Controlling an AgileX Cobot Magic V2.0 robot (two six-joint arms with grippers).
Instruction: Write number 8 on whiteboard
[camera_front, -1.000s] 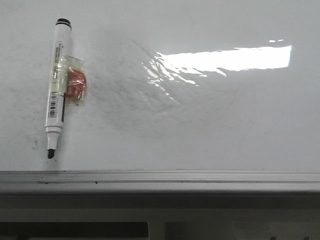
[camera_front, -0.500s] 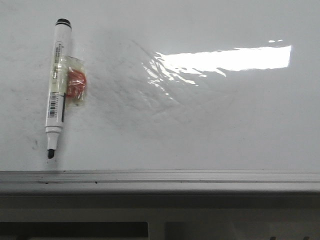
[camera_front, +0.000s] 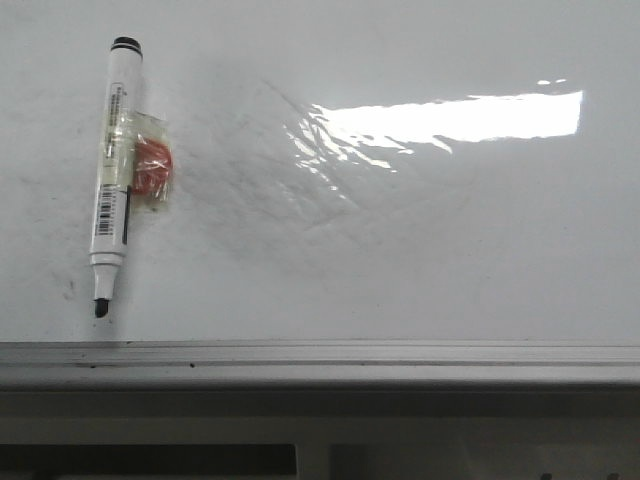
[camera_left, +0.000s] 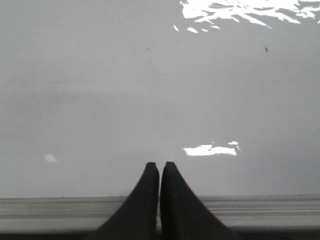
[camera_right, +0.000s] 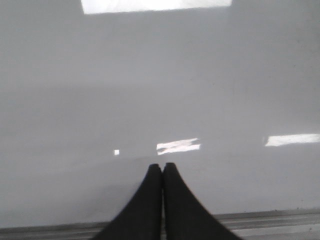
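Note:
The glossy whiteboard (camera_front: 420, 260) fills the front view, with faint grey smudges and a bright rectangular glare at the upper right. No number 8 shows on it. A white marker (camera_front: 112, 170) with a black tip and an orange taped piece on its side lies uncapped at the board's left, tip toward the near frame. Neither gripper shows in the front view. My left gripper (camera_left: 159, 166) is shut and empty over the board's near edge. My right gripper (camera_right: 162, 167) is also shut and empty over the board's near edge.
The grey metal frame (camera_front: 320, 362) runs along the board's near edge; it also shows in the left wrist view (camera_left: 60, 212) and the right wrist view (camera_right: 280, 222). Below it in the front view is a dark gap.

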